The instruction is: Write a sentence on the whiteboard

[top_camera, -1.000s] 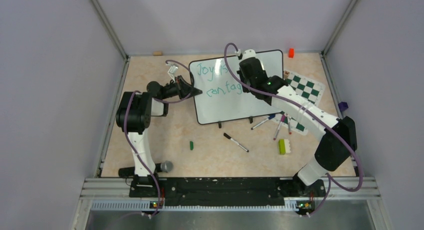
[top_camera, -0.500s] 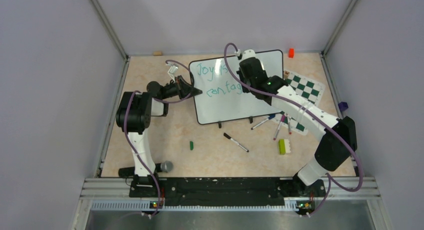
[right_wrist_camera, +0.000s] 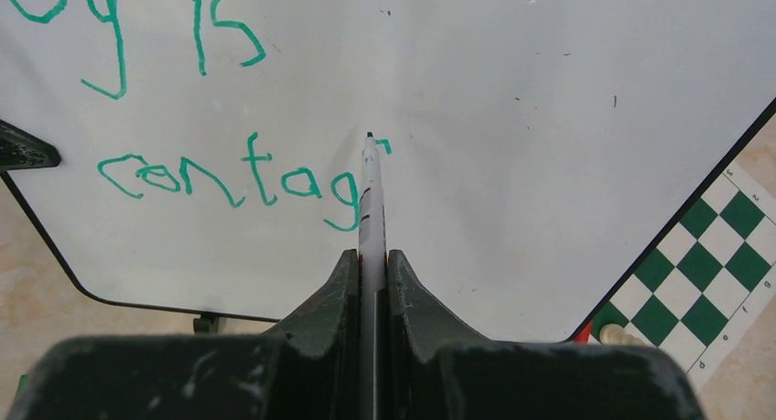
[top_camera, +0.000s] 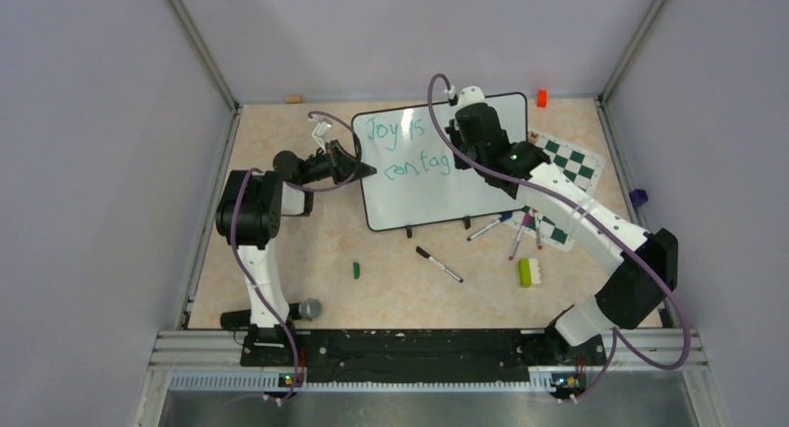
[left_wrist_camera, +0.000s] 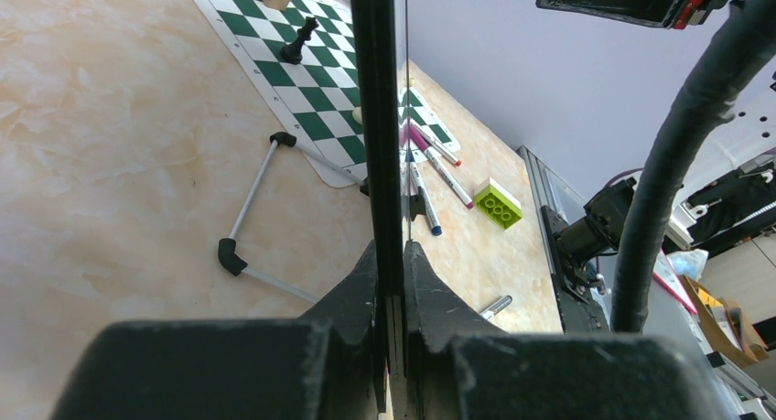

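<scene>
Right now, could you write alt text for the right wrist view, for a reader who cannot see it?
The right gripper is shut on a white marker with its tip at the whiteboard, just right of the green sentence, seen here as "oy is" above "contag". A green-and-white chess mat shows at the lower right.

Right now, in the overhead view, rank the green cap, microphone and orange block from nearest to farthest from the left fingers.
1. green cap, mid-table, toward the arm bases.
2. microphone, near edge, by the left arm's base.
3. orange block, far edge, right side.
</scene>
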Robot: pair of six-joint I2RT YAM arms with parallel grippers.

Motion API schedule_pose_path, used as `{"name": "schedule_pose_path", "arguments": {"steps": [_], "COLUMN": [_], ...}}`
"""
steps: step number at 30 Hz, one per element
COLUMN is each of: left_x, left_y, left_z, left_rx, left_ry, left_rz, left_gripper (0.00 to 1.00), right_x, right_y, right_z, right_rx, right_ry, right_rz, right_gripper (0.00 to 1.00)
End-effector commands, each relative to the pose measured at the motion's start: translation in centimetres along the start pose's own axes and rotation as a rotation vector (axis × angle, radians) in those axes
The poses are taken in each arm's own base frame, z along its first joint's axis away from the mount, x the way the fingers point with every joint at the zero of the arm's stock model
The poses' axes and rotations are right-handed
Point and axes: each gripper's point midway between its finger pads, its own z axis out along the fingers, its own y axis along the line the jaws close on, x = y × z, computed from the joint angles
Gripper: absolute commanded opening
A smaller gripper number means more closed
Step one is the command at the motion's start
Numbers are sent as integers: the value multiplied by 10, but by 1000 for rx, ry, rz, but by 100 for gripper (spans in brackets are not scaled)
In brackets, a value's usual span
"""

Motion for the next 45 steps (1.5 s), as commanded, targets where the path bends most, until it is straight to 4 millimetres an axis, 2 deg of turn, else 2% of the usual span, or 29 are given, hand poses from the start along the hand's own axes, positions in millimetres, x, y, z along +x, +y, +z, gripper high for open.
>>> {"name": "schedule_pose_path", "arguments": {"steps": [1, 15, 28, 35, 45], "left_x": [40, 40, 40, 40, 40], "left_y": [-18, -18, -19, -19, -18], "left_z": [1, 0, 1, 1, 0], "left_rx": [155, 154, 155, 156, 154], "left_ry": [167, 166, 167, 167, 166], "left_rz": [169, 169, 169, 172, 169], "left_gripper": [0, 0, 0, 0, 0], "right_x": [-3, 18, 15, 21, 29], "right_y": [-6, -7, -6, -5, -3], "right_z": [-7, 8, 18, 24, 21], "right_rx": [6, 38, 52, 58, 37], "right_ry": [-15, 39, 38, 57, 82], "right_rz": [23, 7, -5, -14, -19], "right_gripper": [0, 0, 0, 0, 0]}}
